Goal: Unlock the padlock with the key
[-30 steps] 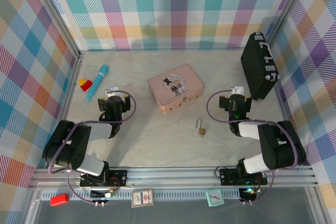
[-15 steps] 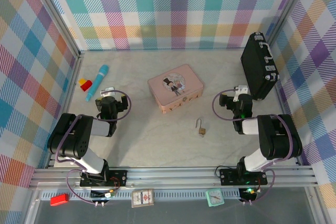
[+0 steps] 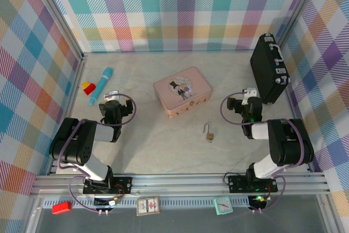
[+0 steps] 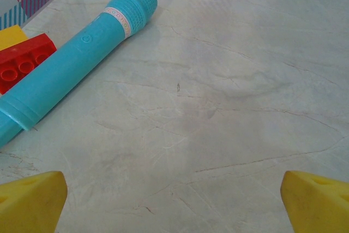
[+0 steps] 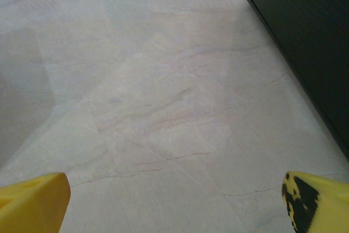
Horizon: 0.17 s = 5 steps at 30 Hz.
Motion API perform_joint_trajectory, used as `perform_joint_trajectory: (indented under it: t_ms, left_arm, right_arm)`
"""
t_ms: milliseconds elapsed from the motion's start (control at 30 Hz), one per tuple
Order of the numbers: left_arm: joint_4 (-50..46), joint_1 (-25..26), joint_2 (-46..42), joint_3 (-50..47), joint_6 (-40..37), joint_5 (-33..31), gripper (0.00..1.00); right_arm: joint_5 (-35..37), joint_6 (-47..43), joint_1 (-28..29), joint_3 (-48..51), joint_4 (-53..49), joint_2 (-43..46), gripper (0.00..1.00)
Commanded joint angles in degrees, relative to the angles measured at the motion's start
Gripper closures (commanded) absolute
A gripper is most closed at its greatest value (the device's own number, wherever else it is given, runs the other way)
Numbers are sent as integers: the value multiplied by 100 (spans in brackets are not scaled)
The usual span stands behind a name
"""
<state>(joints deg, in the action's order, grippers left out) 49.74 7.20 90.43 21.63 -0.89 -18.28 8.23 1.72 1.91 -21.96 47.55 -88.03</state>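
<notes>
Both arms folded low, left gripper (image 4: 174, 200) & right gripper (image 5: 175, 200) spread, padlock (image 3: 209, 133) untouched.

Padlock (image 3: 209, 137) — lying flat on the table (image 3: 163, 140), right of centre.
Small brass-gold body at the near end, thin silvery U-shackle pointing away toward the pink tin (image 3: 182, 91), well apart from it — shackle looks open, though it is too small to be sure.

Left arm (image 3: 82, 144) and right arm (image 3: 283, 144) sit folded low, wrists forward, both jaws spread wide.
</notes>
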Motion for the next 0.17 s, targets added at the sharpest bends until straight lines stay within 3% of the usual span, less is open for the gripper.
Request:
perform_joint_trajectory:
  t_ms: [0, 133]
  left_arm:
    - [188, -37, 9, 87, 89, -52, 0]
    - [186, -40, 9, 87, 89, -52, 0]
  right_arm:
    - [-120, 47, -24, -133, 35, 23, 1]
    - [-120, 31, -23, -107, 79, 34, 1]
